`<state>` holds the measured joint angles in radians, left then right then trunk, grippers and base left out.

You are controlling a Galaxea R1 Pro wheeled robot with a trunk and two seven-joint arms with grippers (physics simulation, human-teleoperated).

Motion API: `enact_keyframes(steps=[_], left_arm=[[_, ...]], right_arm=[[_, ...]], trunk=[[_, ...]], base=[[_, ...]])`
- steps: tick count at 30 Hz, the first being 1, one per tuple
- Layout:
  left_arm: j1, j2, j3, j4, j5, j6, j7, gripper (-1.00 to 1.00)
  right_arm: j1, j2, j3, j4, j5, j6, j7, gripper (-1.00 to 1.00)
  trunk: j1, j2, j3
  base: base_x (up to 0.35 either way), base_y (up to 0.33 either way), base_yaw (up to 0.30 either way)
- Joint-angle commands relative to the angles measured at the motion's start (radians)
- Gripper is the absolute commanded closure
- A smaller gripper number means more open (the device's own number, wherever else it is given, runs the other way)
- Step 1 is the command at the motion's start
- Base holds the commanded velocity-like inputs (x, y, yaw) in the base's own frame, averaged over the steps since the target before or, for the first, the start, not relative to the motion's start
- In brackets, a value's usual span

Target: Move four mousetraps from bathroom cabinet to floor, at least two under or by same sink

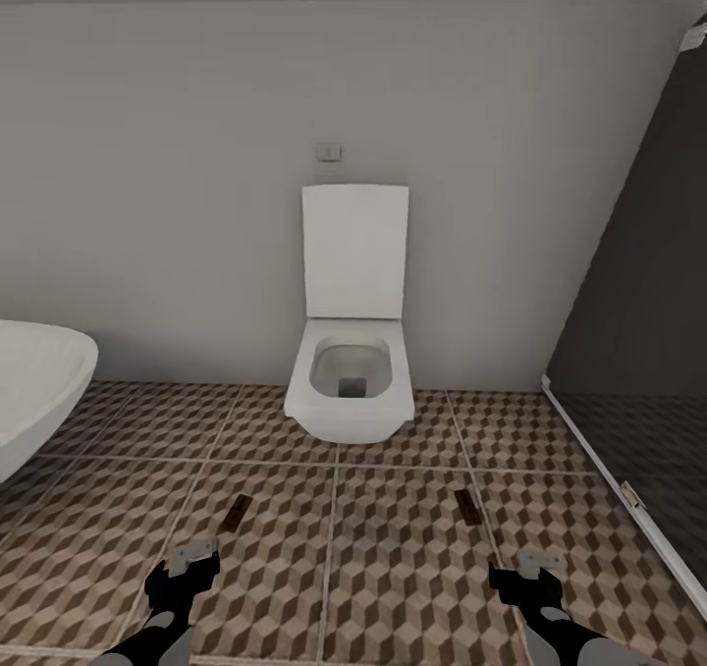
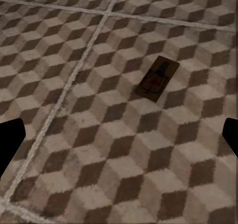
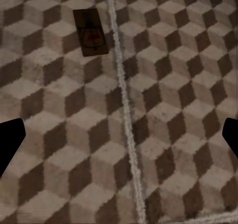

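Black grippers: the left gripper (image 1: 185, 576) and the right gripper (image 1: 524, 578) hang low at the near edge of the head view, each over the tiles, both with fingers spread wide and nothing between them.
Left wrist view: dark fingertips (image 2: 11, 140) sit at the two side edges of the frame, far apart, with bare floor between them.
Right wrist view: the same wide spread, fingertips (image 3: 10, 142) at the edges, nothing held.
Bathroom floor: brown-and-beige cube-pattern tiles (image 1: 403, 568) with pale grout lines, running from the grippers to the far wall.
Left mousetrap: a small brown board (image 1: 236, 515) lying flat on the tiles just ahead of the left gripper; it also shows from the left wrist (image 2: 157, 78), with dark metal parts on top.
Right mousetrap: a second board (image 1: 466, 508) flat on the tiles just ahead of the right gripper, close beside a grout line (image 3: 89, 32).
Sink: a white basin (image 1: 34, 391) juts in at the left, near the left mousetrap but not over it.
Toilet: white, lid up (image 1: 352, 352), against the far wall, between and beyond the two traps.
Shower screen: a dark panel (image 1: 638, 332) at the right.
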<state>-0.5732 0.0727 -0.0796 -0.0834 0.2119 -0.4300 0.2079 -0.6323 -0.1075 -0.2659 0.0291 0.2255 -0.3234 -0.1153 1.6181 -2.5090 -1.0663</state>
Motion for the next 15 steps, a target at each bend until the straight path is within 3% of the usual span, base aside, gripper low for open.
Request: enact_keyframes(steps=[1,15], left_arm=[[0.000,0.000,-0.009,0.001,0.007,-0.003,0.004,-1.00],[0.000,-0.001,-0.009,0.001,0.006,-0.003,0.004,-1.00]], right_arm=[[-0.001,0.000,-0.007,0.003,0.011,-0.005,-0.005,-1.00],[-0.001,0.000,-0.007,0.003,0.011,-0.005,-0.001,-1.00]], trunk=[[-0.001,0.000,0.003],[-0.007,0.003,0.057]], base=[[0.000,0.000,0.000],[0.000,0.000,0.000]])
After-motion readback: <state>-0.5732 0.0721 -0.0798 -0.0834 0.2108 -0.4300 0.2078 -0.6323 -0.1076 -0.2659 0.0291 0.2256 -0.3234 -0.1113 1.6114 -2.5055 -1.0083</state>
